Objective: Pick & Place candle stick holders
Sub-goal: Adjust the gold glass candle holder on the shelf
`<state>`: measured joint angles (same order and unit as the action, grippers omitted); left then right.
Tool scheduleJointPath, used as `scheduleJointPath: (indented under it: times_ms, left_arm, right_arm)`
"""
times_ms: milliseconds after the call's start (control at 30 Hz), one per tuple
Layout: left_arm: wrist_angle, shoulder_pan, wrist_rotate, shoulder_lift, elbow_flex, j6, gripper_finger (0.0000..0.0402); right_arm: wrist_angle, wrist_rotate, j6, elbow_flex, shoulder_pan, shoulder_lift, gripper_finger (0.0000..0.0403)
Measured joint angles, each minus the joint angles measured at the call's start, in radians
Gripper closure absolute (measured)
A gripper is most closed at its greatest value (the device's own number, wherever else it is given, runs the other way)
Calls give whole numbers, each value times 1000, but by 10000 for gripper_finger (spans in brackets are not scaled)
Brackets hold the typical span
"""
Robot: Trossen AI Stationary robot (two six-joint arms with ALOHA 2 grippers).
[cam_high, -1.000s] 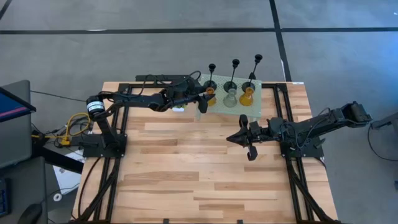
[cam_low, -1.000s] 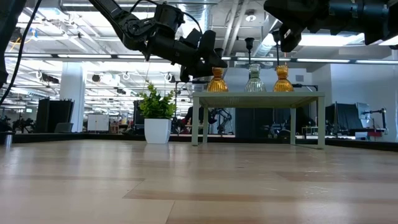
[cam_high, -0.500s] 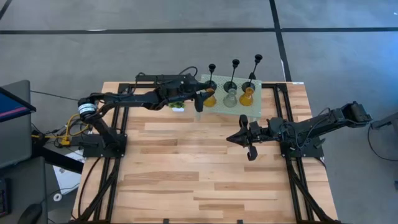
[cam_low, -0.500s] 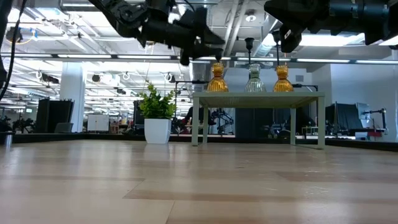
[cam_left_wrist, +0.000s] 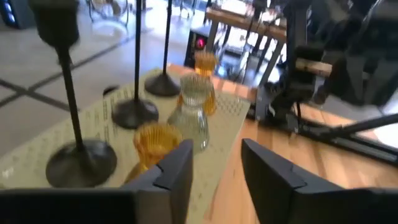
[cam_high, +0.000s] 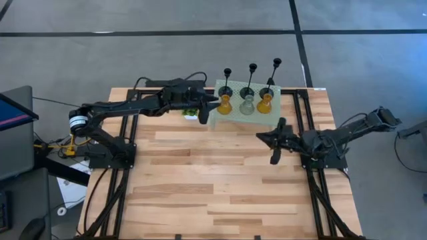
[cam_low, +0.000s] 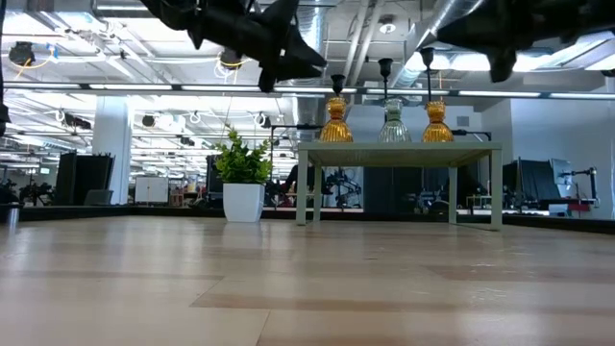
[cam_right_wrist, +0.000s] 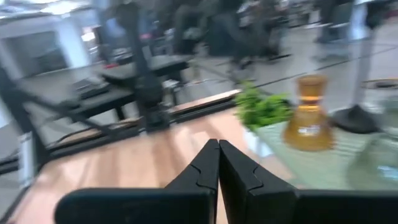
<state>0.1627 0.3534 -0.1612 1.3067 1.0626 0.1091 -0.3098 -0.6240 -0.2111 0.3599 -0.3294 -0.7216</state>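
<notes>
All 6 candle stick holders stand on the pale green mesh stand (cam_high: 240, 115) at the far edge of the table (cam_high: 200, 180), in 2 rows of 3. At the back, the left black holder (cam_high: 227, 75), the middle black holder (cam_high: 252, 71) and the right black holder (cam_high: 276, 67) rise on thin stems; in front of them sit the left amber holder (cam_high: 225, 104), the clear-grey holder (cam_high: 247, 105) and the right amber holder (cam_high: 265, 103), close together but apart. The left gripper (cam_high: 212, 101) hangs in the air just beside the stand's left end, near the left amber holder, and it carries nothing; its wrist view shows the fingers (cam_left_wrist: 180, 171) parted with a narrow gap between them, looking over the stand. The small potted plant (cam_high: 191, 113) sits on the table just below that arm, beside the stand. Over on the other side, the right gripper (cam_high: 262, 135) hovers above bare table in front of the stand's right end, well clear of the holders; its fingers (cam_right_wrist: 205, 165) are pressed together, tips meeting, with nothing between them. In the low view the 3 glass holders line up along the stand's top.
</notes>
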Motion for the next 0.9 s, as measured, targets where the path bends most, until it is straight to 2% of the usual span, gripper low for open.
scheduleJointPath:
  times_ms: [133,233,433,600,900]
  left_arm:
    - [-25,-9,4,19,-9,-39,306]
    - [-18,-30,64,18,-48,-85,336]
    - [26,-81,240,-13,-166,-189,389]
    - [112,-101,257,-34,-247,-210,393]
    - [167,-100,258,-142,-365,-204,390]
  right_arm:
    - [2,-205,0,0,-70,2,403]
    - [7,-328,0,0,-93,-18,403]
    - [14,-392,-18,0,-82,-64,403]
    - [67,-534,-27,0,-84,-68,403]
    - [148,-528,-28,0,-85,-69,403]
